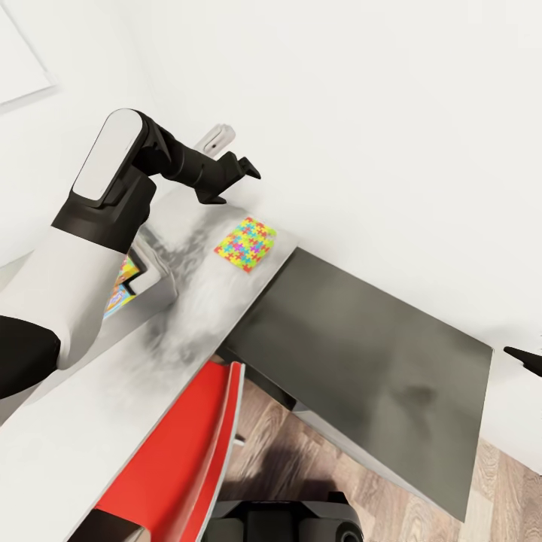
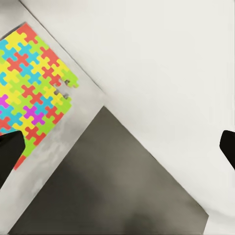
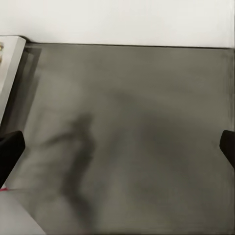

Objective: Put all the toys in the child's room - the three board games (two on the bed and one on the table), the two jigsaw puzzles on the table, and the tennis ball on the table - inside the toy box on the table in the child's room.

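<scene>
the l-shaped table (image 1: 188, 301) with its light grey top met its dark grey wing (image 1: 361, 361) at a straight seam, and both ran close against the white wall (image 1: 376, 113). one thin flat jigsaw puzzle of yellow, red, green and blue interlocking pieces (image 1: 246, 243) lay flat on the light grey top, near the far corner and just beside the seam with the wing. the dark grey wing was bare across its whole surface and offered open room. the left tool (image 1: 233, 177) hung above the light grey top, near the wall and apart from the puzzle; its fingers stood spread with nothing between them. in the left wrist view the puzzle (image 2: 32, 88) was cut off by the frame. of the right tool only a dark tip (image 1: 525, 359) showed at the frame edge over the wing's end; in the right wrist view its fingertips (image 3: 10, 152) stood wide apart, released. a colourful flat object (image 1: 120, 290) was mostly hidden behind the left arm and could not be identified. a red chair (image 1: 188, 452) stood at the table's near edge over wood floor (image 1: 286, 459).
</scene>
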